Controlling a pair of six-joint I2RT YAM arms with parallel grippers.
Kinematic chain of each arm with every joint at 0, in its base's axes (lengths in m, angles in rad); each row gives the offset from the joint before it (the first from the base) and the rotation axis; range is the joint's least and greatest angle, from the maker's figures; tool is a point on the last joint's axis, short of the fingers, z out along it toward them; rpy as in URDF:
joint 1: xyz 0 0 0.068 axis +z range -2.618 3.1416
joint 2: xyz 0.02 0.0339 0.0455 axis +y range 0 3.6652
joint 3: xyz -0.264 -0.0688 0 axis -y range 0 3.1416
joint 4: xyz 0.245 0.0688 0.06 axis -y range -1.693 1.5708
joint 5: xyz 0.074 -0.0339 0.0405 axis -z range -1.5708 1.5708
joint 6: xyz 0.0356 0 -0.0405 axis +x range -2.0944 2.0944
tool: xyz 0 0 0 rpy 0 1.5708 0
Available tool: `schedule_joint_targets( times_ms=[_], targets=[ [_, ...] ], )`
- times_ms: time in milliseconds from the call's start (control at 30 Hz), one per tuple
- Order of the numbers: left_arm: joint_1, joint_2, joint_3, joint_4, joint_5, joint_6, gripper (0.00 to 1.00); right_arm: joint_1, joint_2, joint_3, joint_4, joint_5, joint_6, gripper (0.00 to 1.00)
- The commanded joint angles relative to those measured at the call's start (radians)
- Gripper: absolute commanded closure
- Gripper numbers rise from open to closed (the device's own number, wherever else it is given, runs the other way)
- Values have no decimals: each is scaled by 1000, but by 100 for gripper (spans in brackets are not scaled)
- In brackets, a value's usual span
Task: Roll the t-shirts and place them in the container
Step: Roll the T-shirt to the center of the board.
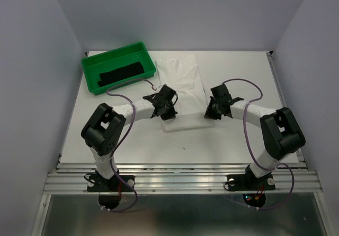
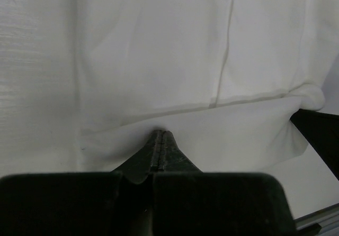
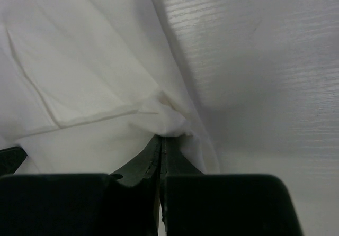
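Note:
A white t-shirt (image 1: 183,80) lies folded into a long strip on the table, running from the back toward the arms. Its near end is turned up into a low fold between the grippers. My left gripper (image 1: 168,112) is at the near left corner, with jaws closed on the folded edge (image 2: 160,134). My right gripper (image 1: 210,112) is at the near right corner, with jaws closed on a bunched bit of cloth (image 3: 161,137). The shirt fills the left wrist view (image 2: 175,61) and the left half of the right wrist view (image 3: 79,72).
A green tray (image 1: 89,69) stands at the back left with a black cloth (image 1: 122,74) in it. White walls close off the table on three sides. Bare white tabletop (image 3: 265,61) lies to the right of the shirt.

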Motion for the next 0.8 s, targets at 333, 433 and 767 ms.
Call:
schedule_joint_targets(
  times_ms=[333, 433, 767],
  targets=[
    [-3, -231, -32, -5, 58, 14, 100, 35, -202, 27, -9, -93, -50, 99],
    [-2, -288, -106, 18, 58, -9, 100, 53, -208, -6, 5, -92, -38, 99],
    [-2, -192, -198, 121, 26, -30, 100, 53, -52, -26, 10, 14, -65, 98]
  ],
)
